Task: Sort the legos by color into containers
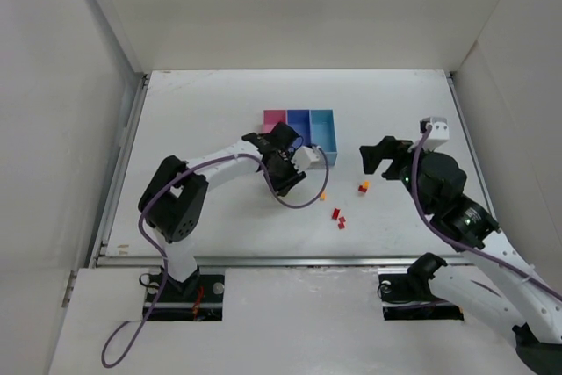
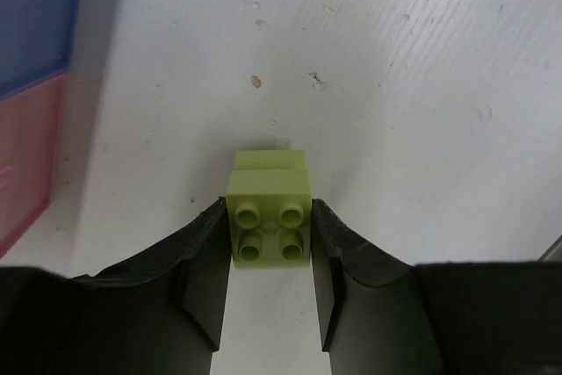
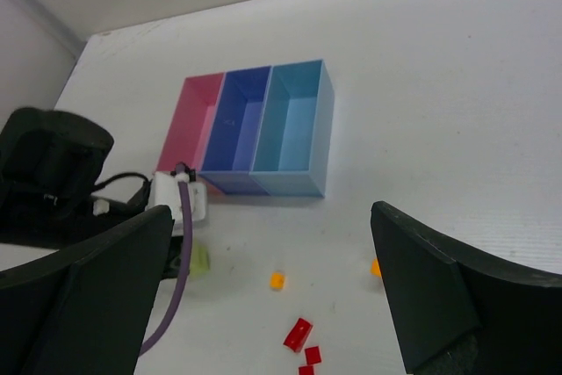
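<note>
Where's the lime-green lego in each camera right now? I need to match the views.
Top external: not visible, hidden under the left gripper.
Left wrist: lime-green lego sits low centre, pinched by that gripper.
Right wrist: lower left, partly hidden behind that gripper.
Shared landmark: the pink bin, at the left edge in the left wrist view and upper left in the right wrist view.

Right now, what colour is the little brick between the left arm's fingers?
The brick is lime green, seen best in the left wrist view.
</note>
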You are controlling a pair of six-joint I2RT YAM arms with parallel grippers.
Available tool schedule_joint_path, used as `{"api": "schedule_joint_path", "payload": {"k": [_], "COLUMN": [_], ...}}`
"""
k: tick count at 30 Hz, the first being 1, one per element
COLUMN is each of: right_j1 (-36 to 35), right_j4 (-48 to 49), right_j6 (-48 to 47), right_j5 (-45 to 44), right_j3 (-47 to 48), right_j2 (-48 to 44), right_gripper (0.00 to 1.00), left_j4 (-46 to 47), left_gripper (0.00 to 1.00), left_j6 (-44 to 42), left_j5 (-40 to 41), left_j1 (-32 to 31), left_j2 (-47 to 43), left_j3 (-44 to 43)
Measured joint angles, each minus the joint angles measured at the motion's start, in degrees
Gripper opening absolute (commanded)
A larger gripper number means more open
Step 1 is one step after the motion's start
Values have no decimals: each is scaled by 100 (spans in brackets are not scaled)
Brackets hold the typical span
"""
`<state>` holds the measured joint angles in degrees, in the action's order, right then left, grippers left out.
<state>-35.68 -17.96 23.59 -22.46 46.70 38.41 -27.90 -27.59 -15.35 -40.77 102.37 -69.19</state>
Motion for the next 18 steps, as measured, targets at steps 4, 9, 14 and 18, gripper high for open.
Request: {"api": "schedule_joint_path", "payload": {"k": [4,9,14,18], "right_j1": [0,-2,269,1222], "right_j4": [63,133,457,1469], "right_j6": [-214,-708,-1038,-968], "right_j5": [584,2026,3484,4758], "right_j3": [-2,282,772,855], "right_j2": [271,1351,2103,2247], "right_gripper": [100,100,100,100], "left_j4": [-442,-682,-334,321], "left_gripper": [0,0,0,0], "left_j6": [131,376,979,1735], "left_j5": [-319,-1263,-2830,-3982], "left_j1": [223,741,1486,1941], "left_j2": [-22,-348,-898,-1082], "left_j3": [-603,-1803,-2522,-2426]}}
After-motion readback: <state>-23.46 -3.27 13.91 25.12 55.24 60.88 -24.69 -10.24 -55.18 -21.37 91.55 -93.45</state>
